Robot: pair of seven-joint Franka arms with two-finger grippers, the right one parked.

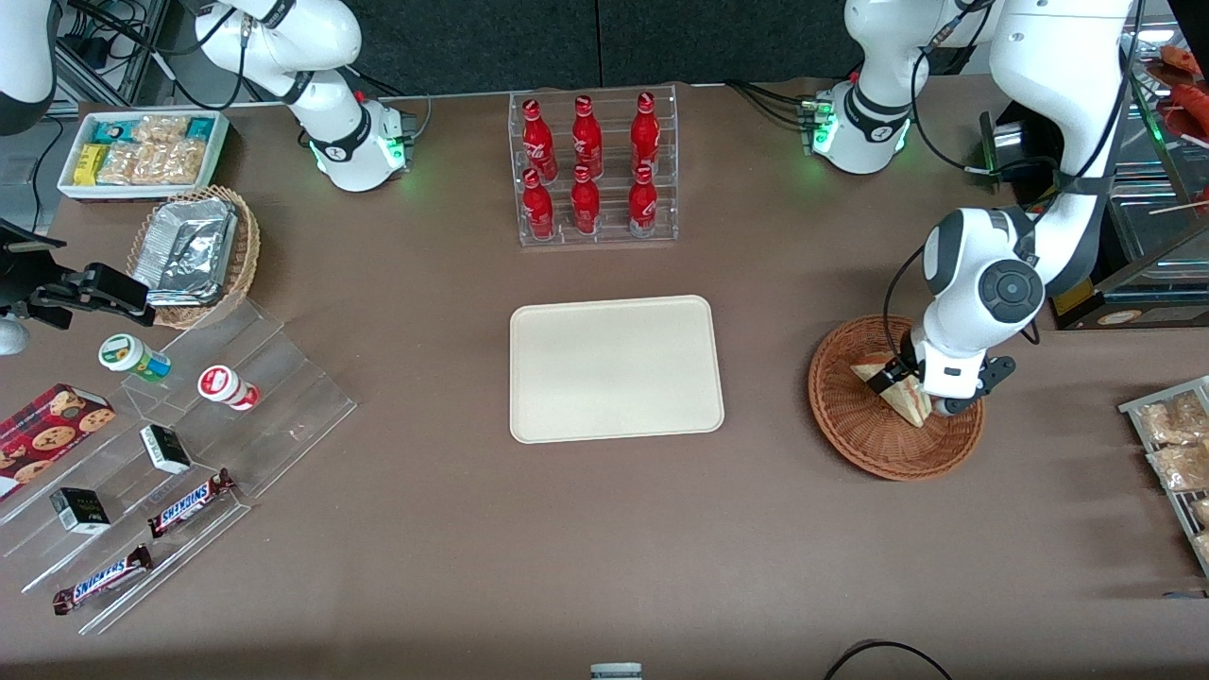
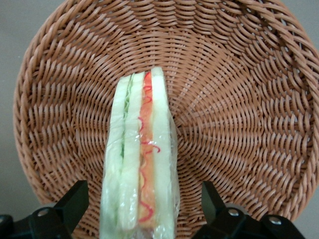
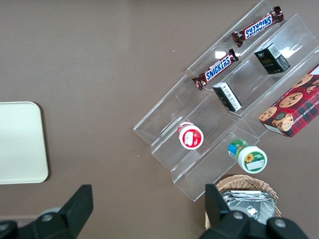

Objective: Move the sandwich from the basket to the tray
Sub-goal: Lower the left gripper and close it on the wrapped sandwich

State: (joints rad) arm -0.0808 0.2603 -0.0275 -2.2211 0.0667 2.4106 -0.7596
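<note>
You've got one sandwich (image 1: 897, 392) sitting in one reddish-brown basket (image 1: 855, 420), and one gripper (image 1: 921, 392) down over it, its two fingers spread either side of the wedge. One cream tray (image 1: 616, 368) at mid-table. Count the red bottles (image 1: 586, 165) in the clear rack: six, three nearer the front camera and three farther. Over toward the parked arm's end you have two Snickers bars (image 1: 189, 502), two small dark boxes (image 1: 165, 449), two round cups (image 1: 132, 357), one cookie box (image 1: 47, 436), one tan basket (image 1: 247, 247) of foil trays, and one white bin (image 1: 142, 151) of snack packets.
</note>
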